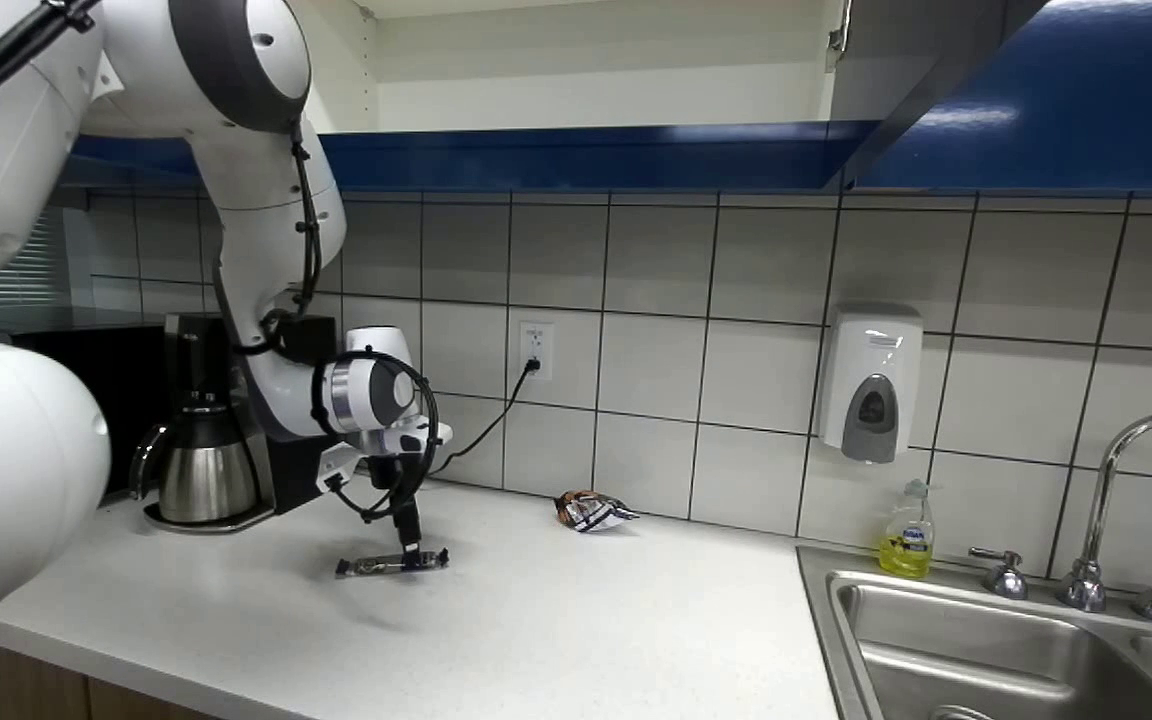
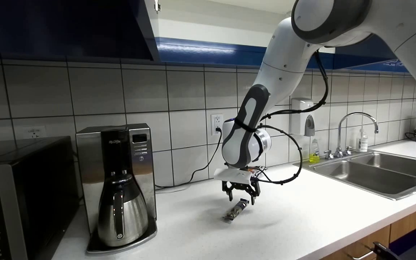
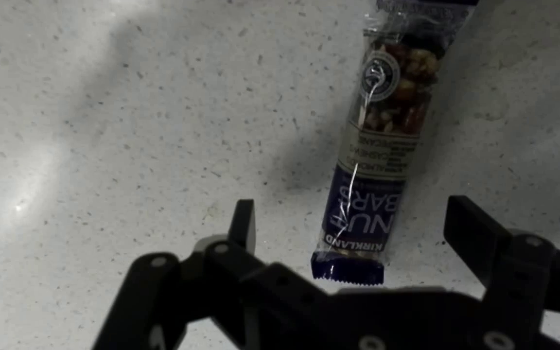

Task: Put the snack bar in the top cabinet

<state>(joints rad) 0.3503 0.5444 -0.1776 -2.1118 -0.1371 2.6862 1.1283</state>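
Observation:
The snack bar (image 1: 368,567), a clear and dark blue wrapped nut bar, lies flat on the white counter in both exterior views (image 2: 236,211). In the wrist view the bar (image 3: 379,150) runs upward from between the fingers, its blue end nearest the palm. My gripper (image 2: 242,200) is open and points down over one end of the bar. In the wrist view the fingers (image 3: 350,216) stand apart on either side of the bar, with gaps on both sides. The top cabinet (image 1: 576,158) hangs above the counter with its white inside exposed; it also shows in an exterior view (image 2: 200,51).
A crumpled foil wrapper (image 1: 592,511) lies near the tiled wall. A coffee maker (image 2: 141,162) and a microwave (image 2: 31,187) stand at one end of the counter. A power cord (image 2: 208,166) hangs from an outlet. A sink (image 1: 821,610) and yellow dish soap (image 1: 906,540) are at the other end.

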